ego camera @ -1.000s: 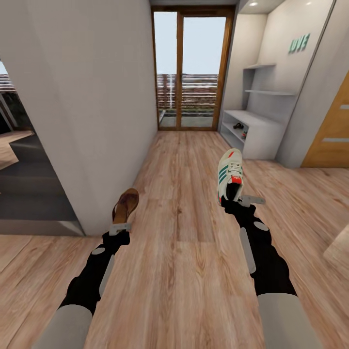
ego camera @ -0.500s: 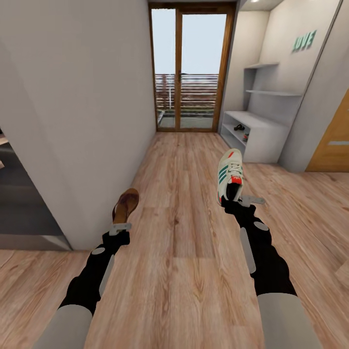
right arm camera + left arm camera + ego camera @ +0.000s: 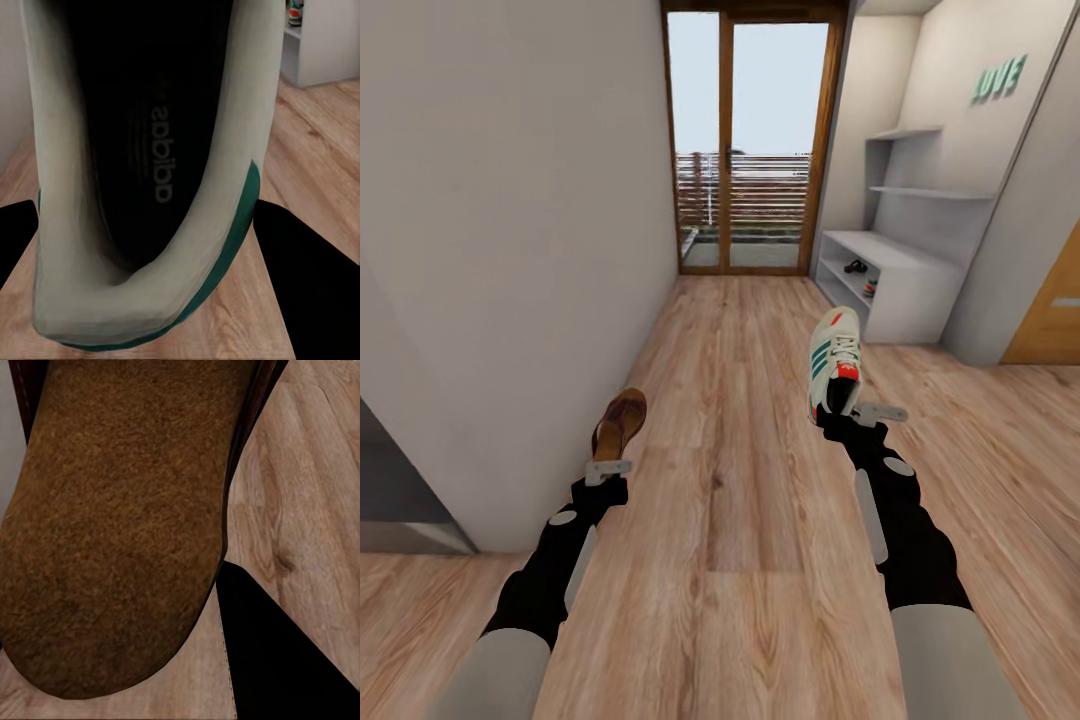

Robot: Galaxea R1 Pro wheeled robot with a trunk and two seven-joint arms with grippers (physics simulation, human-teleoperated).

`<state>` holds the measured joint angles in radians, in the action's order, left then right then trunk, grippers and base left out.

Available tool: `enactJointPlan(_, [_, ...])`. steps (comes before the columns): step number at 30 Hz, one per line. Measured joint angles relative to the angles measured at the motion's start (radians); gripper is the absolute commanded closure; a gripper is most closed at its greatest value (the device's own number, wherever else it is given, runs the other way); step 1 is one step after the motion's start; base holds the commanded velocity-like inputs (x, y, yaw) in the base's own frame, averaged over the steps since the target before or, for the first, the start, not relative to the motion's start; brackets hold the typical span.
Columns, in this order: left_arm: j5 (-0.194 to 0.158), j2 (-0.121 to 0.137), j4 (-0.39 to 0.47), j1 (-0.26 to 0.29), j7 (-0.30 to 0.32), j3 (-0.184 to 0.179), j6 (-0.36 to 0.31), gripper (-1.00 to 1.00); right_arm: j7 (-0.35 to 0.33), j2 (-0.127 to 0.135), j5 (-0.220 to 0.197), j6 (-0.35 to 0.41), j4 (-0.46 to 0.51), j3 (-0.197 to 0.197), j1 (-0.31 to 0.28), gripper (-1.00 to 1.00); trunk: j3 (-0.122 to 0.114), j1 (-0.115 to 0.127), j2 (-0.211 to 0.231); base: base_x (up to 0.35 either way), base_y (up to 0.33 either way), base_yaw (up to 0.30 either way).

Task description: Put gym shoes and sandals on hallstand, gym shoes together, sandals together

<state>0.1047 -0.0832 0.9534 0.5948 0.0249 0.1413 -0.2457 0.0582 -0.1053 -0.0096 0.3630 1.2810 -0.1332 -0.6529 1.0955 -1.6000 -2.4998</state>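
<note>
Cream-white lace-up gym shoe with green stripes (image 3: 834,365) sat clamped at the heel in the right hand (image 3: 847,412); dark brown leather sandal (image 3: 619,423) was gripped by the left hand (image 3: 607,467). Both were carried above the wood-plank corridor floor (image 3: 740,520). View had shifted forward over the last second, the pale grey hallstand (image 3: 888,280) ahead-right slightly nearer; transport was under way, placement pending.

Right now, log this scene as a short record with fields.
left tool: shut on sandal
right tool: shut on gym shoe
hallstand: ahead on the right, by the glass door
hallstand shelves: a dark shoe and a red-green one already inside
floor: wood planks
</note>
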Motion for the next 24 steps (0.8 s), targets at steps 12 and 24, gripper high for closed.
enactJointPlan(12, [0.0,0.0,-0.001,0.0,0.0,0.0,0.0,1.0,0.0,0.0,0.0,0.0,0.0,0.0,0.0,1.0,0.0,0.0,0.0,0.347,-0.083,0.0])
enactJointPlan(24, [0.0,0.001,0.0,0.0,0.0,0.0,0.0,1.0,0.0,0.0,0.0,0.0,0.0,0.0,0.0,1.0,0.0,0.0,0.0,0.347,-0.083,0.0])
